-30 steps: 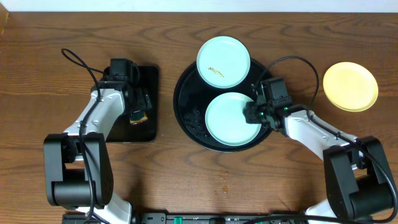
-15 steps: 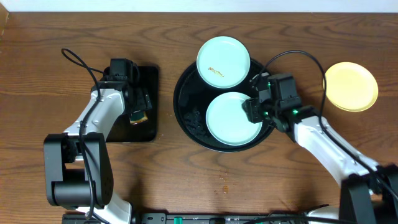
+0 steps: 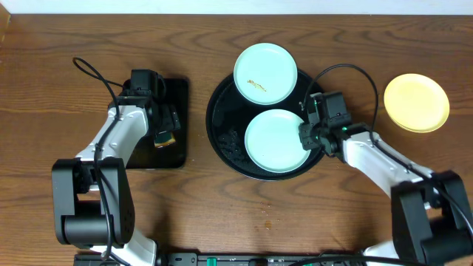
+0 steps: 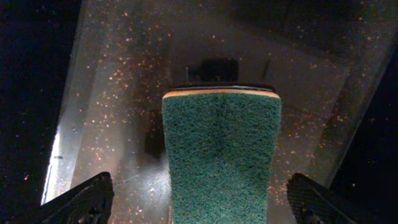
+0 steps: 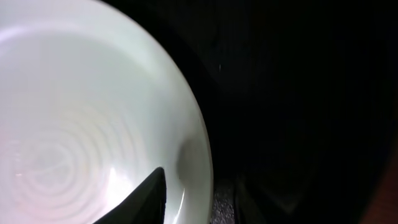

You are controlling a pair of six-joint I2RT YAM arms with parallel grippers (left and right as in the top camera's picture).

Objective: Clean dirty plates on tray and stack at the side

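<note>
The round black tray [image 3: 222,140] holds a clean-looking mint plate [image 3: 277,140]. A second mint plate [image 3: 265,72] with a thin brown smear rests on the tray's far rim. A yellow plate [image 3: 416,102] lies on the bare wood at the right. My right gripper [image 3: 307,133] is at the near plate's right edge. In the right wrist view its jaws [image 5: 193,186] straddle that plate's rim [image 5: 199,155], one finger [image 5: 146,199] over the inside. Whether they pinch it is unclear. My left gripper [image 3: 164,129] stands open around a green sponge [image 4: 221,155].
The sponge [image 3: 164,138] lies on a small rectangular black tray [image 3: 177,92] left of the round one. Dark crumbs speckle the round tray's left floor [image 3: 230,144]. Cables loop over the table behind both arms.
My right gripper has swung out a little to the right and come back to the near plate's right rim, its jaws narrowing. The left arm and the plates have stayed put.
</note>
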